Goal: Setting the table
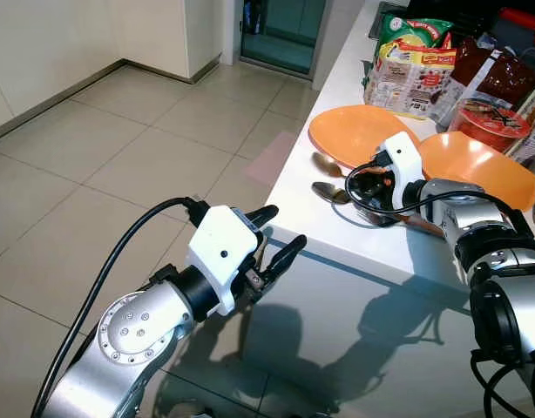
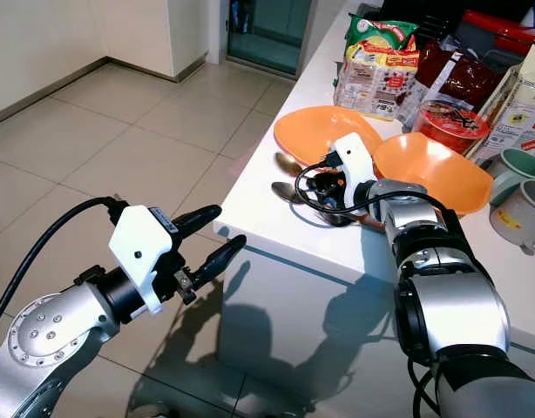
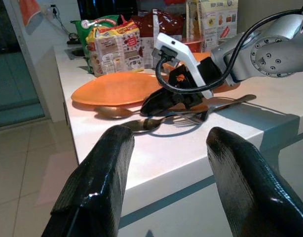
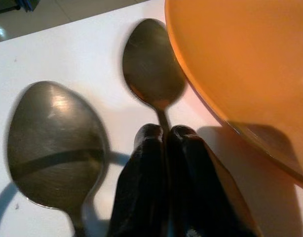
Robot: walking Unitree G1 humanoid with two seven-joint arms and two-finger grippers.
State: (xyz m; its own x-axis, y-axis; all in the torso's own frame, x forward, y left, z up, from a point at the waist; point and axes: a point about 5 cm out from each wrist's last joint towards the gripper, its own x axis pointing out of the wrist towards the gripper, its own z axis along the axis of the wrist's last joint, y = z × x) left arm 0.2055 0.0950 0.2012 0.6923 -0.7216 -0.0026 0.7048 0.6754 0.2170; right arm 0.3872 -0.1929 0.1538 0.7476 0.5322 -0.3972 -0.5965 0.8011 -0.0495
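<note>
Two metal spoons lie on the white counter (image 1: 337,235) beside an orange plate (image 1: 359,131). The smaller spoon (image 4: 151,64) lies closest to the plate, and my right gripper (image 4: 164,131) is shut on its handle, low on the counter top. The larger spoon (image 4: 55,143) rests free next to it. An orange bowl (image 1: 477,165) stands just right of the plate, behind my right wrist. My left gripper (image 1: 281,239) hangs open in the air in front of the counter's edge, holding nothing and pointing at the spoons (image 3: 117,112).
Food packets (image 1: 416,70) and a red-lidded noodle cup (image 1: 490,122) crowd the back of the counter. Two mugs (image 2: 520,196) stand at its right. Tiled floor (image 1: 119,157) stretches out to the left, with a glass door (image 1: 281,30) beyond.
</note>
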